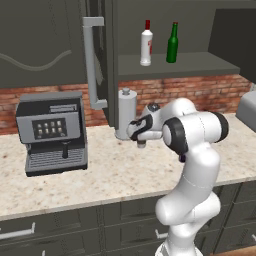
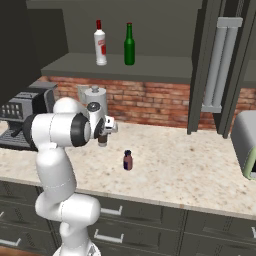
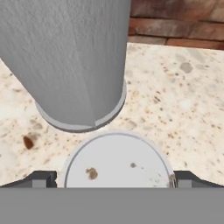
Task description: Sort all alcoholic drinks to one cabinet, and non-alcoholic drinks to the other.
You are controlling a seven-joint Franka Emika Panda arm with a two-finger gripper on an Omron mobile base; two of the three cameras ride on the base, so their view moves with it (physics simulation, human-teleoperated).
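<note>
Our gripper [image 3: 112, 179] spread wide over the coffee cup [image 3: 117, 159]

We see the white bottle [image 1: 146, 44] and green bottle [image 1: 172, 43] on the cabinet shelf [image 1: 200, 64] above; the cup's lid sits between our fingertips [image 3: 41, 178], ungrasped, the grey canister [image 3: 70, 57] just beyond; the purple bottle [image 2: 128, 160] stands rightward.
</note>
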